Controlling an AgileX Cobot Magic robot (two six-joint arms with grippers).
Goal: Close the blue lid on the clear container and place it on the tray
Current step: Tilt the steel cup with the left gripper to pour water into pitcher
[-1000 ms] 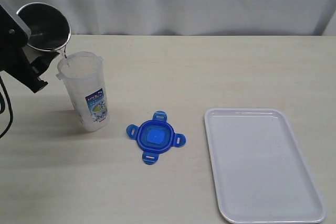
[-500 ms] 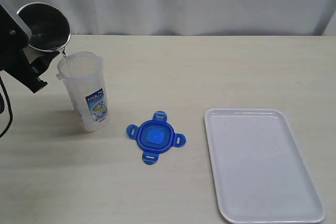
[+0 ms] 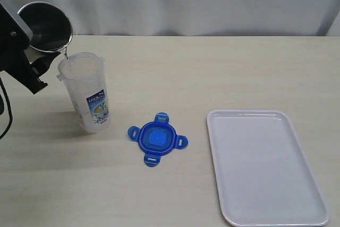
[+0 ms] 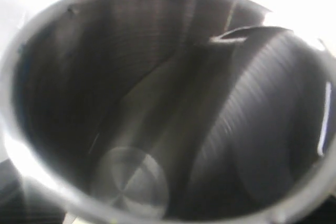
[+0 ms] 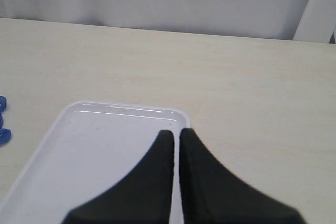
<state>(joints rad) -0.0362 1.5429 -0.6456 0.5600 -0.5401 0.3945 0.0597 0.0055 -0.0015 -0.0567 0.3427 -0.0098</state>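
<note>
- Far left over the table (image 3: 212, 73), left hand (image 3: 33, 59) grips the metal cup (image 3: 45, 26) by its side, held off the surface.
- Cup tilted, mouth turned toward the camera, lip right above the open top of the clear container (image 3: 87, 91); a thin stream of liquid pours from the lip into it.
- Left wrist view looks straight into the cup (image 4: 157, 103): bare brushed metal wall and round bottom, clear liquid inside, its edge showing near the lip.
- Clear container stands upright on the table at left, uncapped, printed label facing near-right; liquid level inside cannot be told.
- Blue lid (image 3: 157, 139) lies flat on the table, four flaps spread out, between container and tray, touching neither.
- Tray (image 3: 265, 206) sits near right, flat, surface bare white.
- Right hand (image 5: 175, 135) has its fingers pressed together, pinching nothing, held up short of the tray, pointing out over it; out of the exterior view.
- Edge of the blue lid (image 5: 2, 135) shows at the side of the right wrist view.
</note>
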